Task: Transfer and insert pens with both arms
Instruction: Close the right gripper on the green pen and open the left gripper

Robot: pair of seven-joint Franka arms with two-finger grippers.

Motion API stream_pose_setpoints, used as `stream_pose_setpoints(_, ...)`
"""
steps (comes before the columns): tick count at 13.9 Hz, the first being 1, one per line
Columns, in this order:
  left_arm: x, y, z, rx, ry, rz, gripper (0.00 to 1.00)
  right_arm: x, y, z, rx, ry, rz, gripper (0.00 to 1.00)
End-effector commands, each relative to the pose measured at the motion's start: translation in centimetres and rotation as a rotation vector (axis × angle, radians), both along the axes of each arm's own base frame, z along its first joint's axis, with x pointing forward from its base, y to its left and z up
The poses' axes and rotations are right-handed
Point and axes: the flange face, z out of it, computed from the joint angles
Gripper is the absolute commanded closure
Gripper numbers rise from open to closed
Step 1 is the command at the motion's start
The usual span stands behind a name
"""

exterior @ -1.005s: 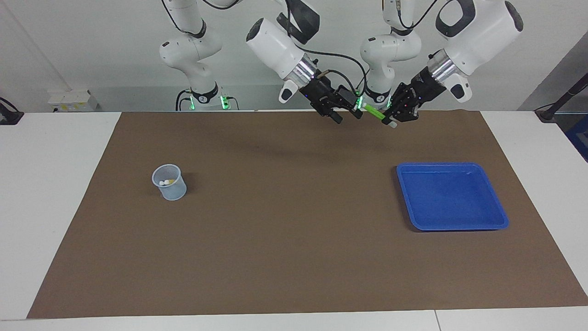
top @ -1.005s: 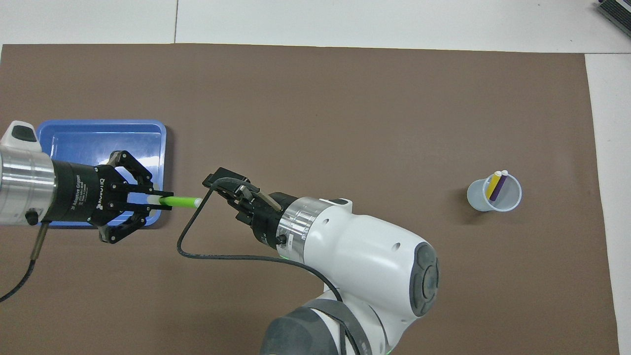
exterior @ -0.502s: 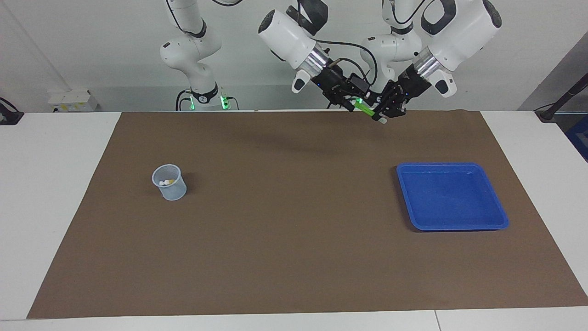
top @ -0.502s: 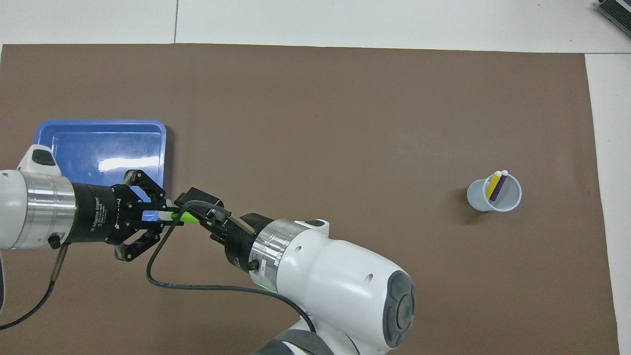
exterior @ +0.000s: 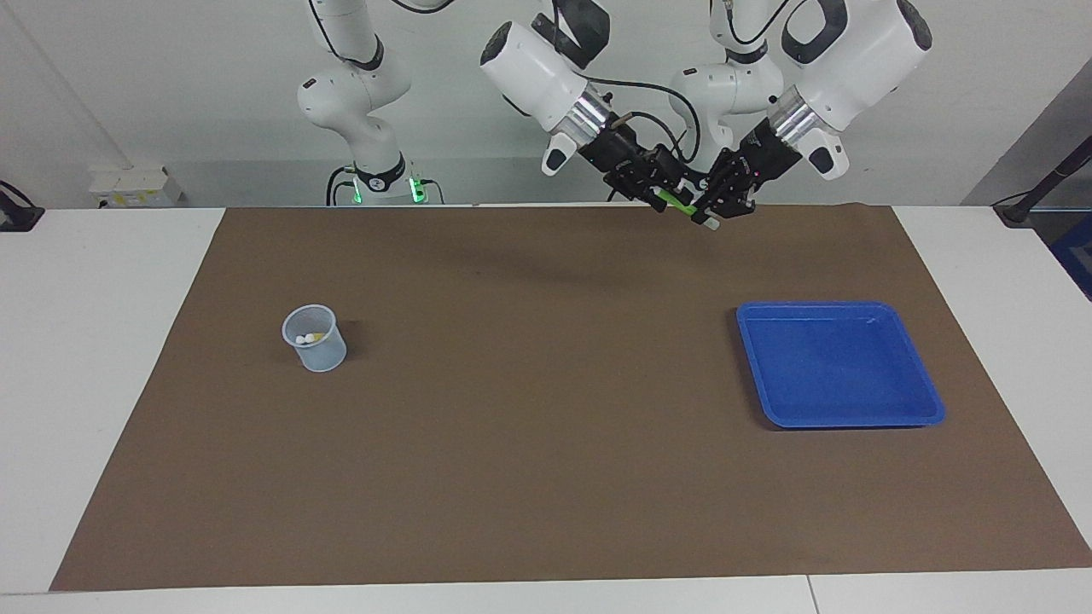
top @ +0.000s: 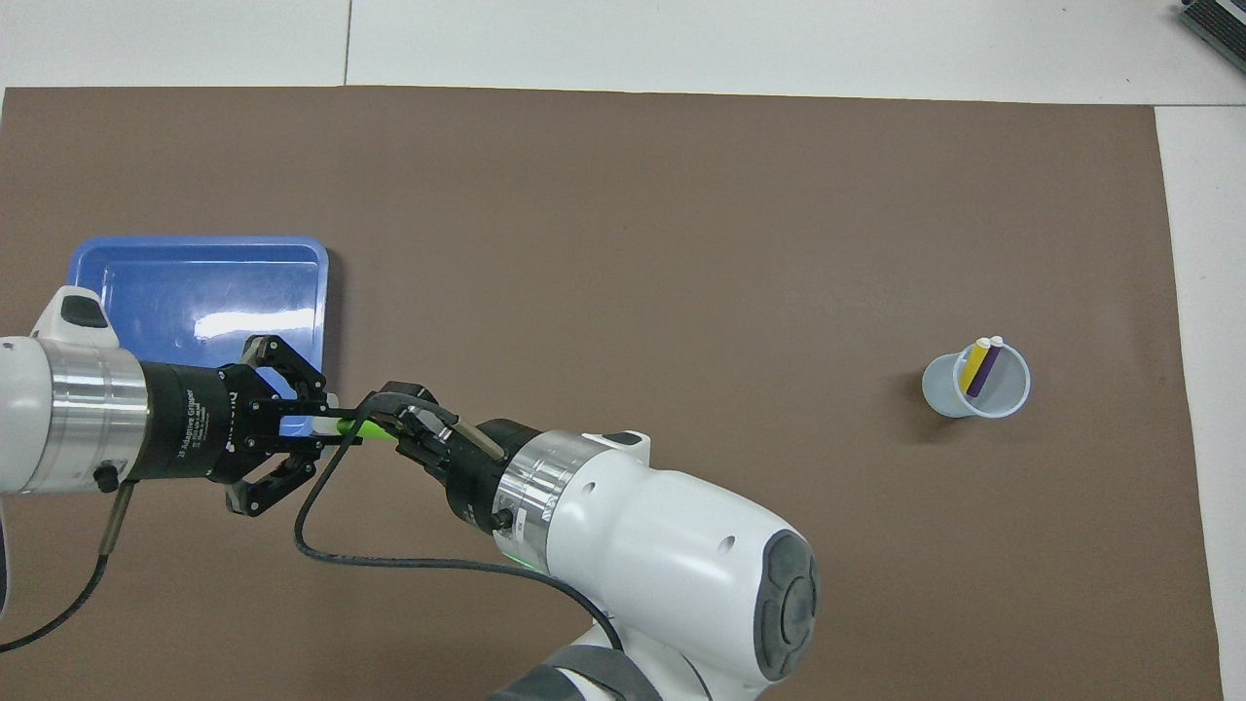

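You see both grippers raised, tip to tip, over the brown mat near the robots. The left gripper [top: 326, 425] clamps the green pen [top: 365, 428] at its white cap. The right gripper [top: 394, 425] meets the pen's other end; its grip cannot be told. The purple pen [top: 984, 369] and yellow pen [top: 972, 367] stand in the clear cup [top: 975, 381], well apart toward the right arm's end.

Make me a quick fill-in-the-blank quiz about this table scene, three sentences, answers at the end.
1. The left tool is shut on the ____ pen.
2. The yellow pen and the purple pen stand in the ____.
3. The blue tray holds ____ pens.
Answers: green; cup; no
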Motion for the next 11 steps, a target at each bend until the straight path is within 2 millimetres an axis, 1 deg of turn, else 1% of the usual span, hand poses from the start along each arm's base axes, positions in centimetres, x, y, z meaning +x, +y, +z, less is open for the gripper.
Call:
stream_pose_setpoints(1, -0.91, 0.03, 0.12, -0.014, -0.009, 0.020, 1.00, 0.17, 0.25, 0.00, 0.019, 0.004, -0.018, 0.57)
stream_pose_setpoints(4, -0.95, 0.02, 0.19, -0.015, -0.010, 0.021, 1.00, 0.06, 0.30, 0.01, 0.017, 0.002, -0.014, 0.57)
stream_pose_setpoints(5, -0.89, 0.09, 0.12, -0.015, -0.008, 0.022, 1.00, 0.06, 0.29, 0.00, 0.017, 0.002, -0.014, 0.60)
stream_pose_setpoints(8, -0.91, 0.09, 0.10, -0.014, -0.007, 0.021, 1.00, 0.06, 0.29, 0.00, 0.018, 0.003, -0.015, 0.79)
stream_pose_setpoints(10, -0.93, 0.14, 0.24, -0.015, -0.009, 0.022, 1.00, 0.05, 0.28, -0.08, 0.016, 0.003, -0.014, 0.84)
stream_pose_setpoints(11, -0.93, 0.15, 0.24, -0.014, -0.009, 0.022, 1.00, 0.06, 0.29, 0.00, 0.017, 0.001, -0.013, 0.89)
